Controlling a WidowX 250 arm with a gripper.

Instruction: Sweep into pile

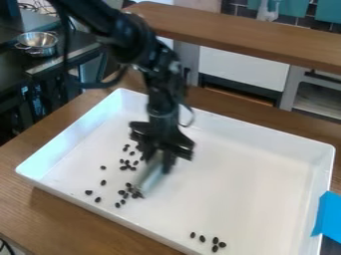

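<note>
In the camera view, your gripper (pixel 160 157) hangs over the white tray (pixel 259 169), its claw pinching a blurred grey tool (pixel 152 174) that slants down beside some of the scattered dark beans (pixel 123 168), while a smaller bean cluster (pixel 215 240) lies well apart near the tray's front edge.

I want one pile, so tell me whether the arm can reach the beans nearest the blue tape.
Probably yes: only bare tray lies between the tool and those beans, though the arm's full reach is unclear.
</note>
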